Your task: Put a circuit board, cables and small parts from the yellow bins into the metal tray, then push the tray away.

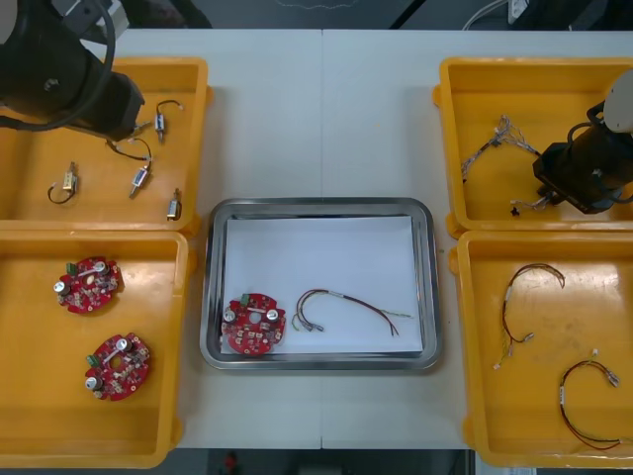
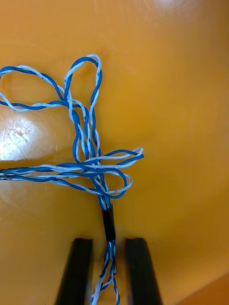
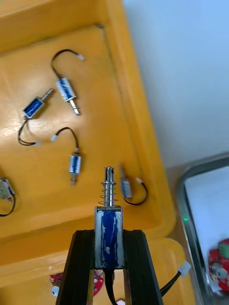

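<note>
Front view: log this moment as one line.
left jaws shut on small metal part over far left bin | right arm in far right bin at twisted blue and white cable | metal tray holds circuit board, red cable

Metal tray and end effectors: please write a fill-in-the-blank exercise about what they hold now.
1. The metal tray holds one red circuit ____ and one cable.
2. The left end effector holds a small metal ____.
3. The right end effector is at a twisted blue and ____ cable.
4. The near left bin holds ____ circuit boards.
Missing words: board; part; white; two.
</note>
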Controlling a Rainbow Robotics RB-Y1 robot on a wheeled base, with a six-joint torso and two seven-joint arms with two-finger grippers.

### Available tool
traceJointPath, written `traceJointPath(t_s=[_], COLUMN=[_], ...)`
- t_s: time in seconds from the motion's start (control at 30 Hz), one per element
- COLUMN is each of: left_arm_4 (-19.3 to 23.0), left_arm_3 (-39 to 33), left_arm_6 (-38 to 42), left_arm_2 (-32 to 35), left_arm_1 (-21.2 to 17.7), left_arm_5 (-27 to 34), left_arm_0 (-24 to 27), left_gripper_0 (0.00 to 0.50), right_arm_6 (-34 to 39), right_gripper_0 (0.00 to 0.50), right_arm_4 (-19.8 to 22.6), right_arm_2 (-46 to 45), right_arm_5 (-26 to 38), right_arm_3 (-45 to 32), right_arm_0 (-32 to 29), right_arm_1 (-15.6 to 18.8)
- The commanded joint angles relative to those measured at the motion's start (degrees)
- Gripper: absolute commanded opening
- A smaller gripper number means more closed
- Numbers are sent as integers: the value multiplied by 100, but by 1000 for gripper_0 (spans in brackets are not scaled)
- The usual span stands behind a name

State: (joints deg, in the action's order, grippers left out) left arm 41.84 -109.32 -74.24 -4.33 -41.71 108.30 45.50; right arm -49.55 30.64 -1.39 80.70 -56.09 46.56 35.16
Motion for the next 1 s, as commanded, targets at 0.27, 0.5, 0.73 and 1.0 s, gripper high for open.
traceJointPath(t_s=[0.27, 0.5, 0.73, 1.0], left_arm_4=[-88, -439, -940, -1169], left_arm_3=[-1021, -775, -327, -1], left_arm_6=[1535, 2045, 2230, 2405], left_arm_2=[-1193, -1948, -2546, -2950], left_arm_1=[593, 857, 1007, 980], left_arm_5=[170, 170, -133, -854], left_arm_0=[-6, -23, -120, -331], left_gripper_0=[0, 0, 0, 0], right_arm_6=[139, 33, -90, -336], right_gripper_0=[0, 0, 0, 0], right_arm_4=[-208, -349, -516, -551], right_arm_2=[-424, -661, -679, -740], right_arm_5=[983, 1818, 2486, 2930], right_arm_3=[-649, -1414, -2012, -2407], right_arm_0=[178, 178, 196, 345], right_arm_1=[123, 211, 263, 290])
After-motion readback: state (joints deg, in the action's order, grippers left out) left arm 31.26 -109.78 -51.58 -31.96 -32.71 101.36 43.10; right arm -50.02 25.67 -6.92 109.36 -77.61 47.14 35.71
